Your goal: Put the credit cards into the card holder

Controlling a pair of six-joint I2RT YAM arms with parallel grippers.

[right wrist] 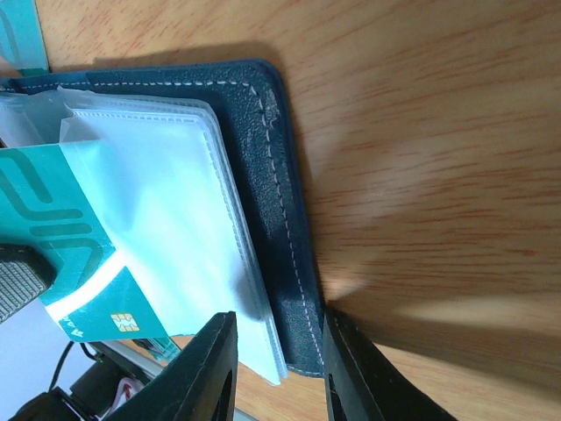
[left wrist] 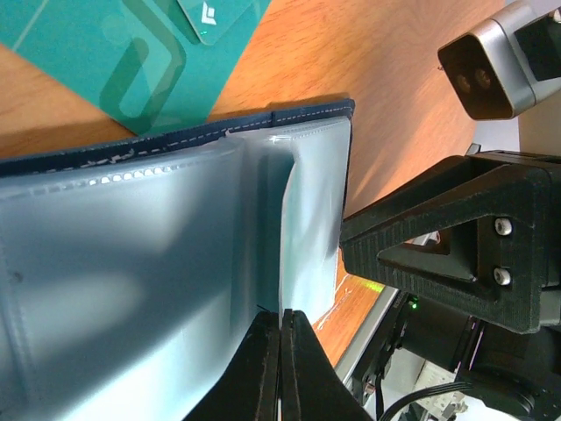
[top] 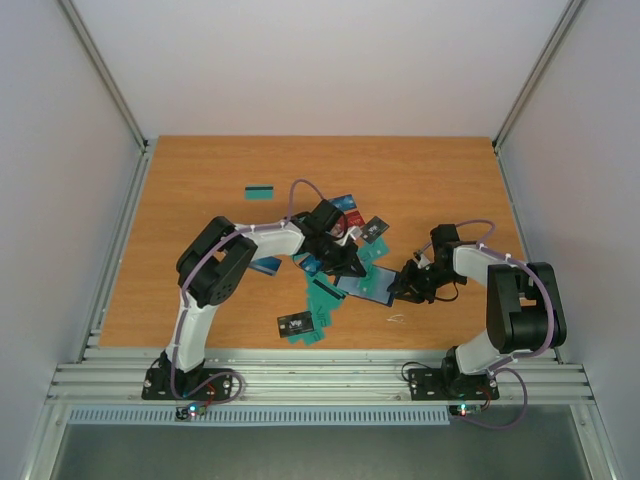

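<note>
The navy card holder [top: 368, 285] lies open on the table with its clear plastic sleeves [left wrist: 131, 263] facing up. My left gripper [left wrist: 281, 313] is shut on a clear plastic sleeve, seen edge-on in the left wrist view. A teal chip card [right wrist: 53, 237] sits partly inside a sleeve in the right wrist view. My right gripper [right wrist: 280, 323] is shut on the holder's stitched cover [right wrist: 263, 149] and sleeve stack at a corner. In the top view the left gripper [top: 347, 264] and the right gripper [top: 403, 287] are at opposite ends of the holder. More credit cards [top: 322, 296] lie loose around it.
One teal card [top: 260, 191] lies alone at the back left. A dark card [top: 294, 323] rests on teal ones near the front edge. Red, blue and dark cards [top: 360, 220] lie behind the left gripper. Two teal cards [left wrist: 149, 61] border the holder.
</note>
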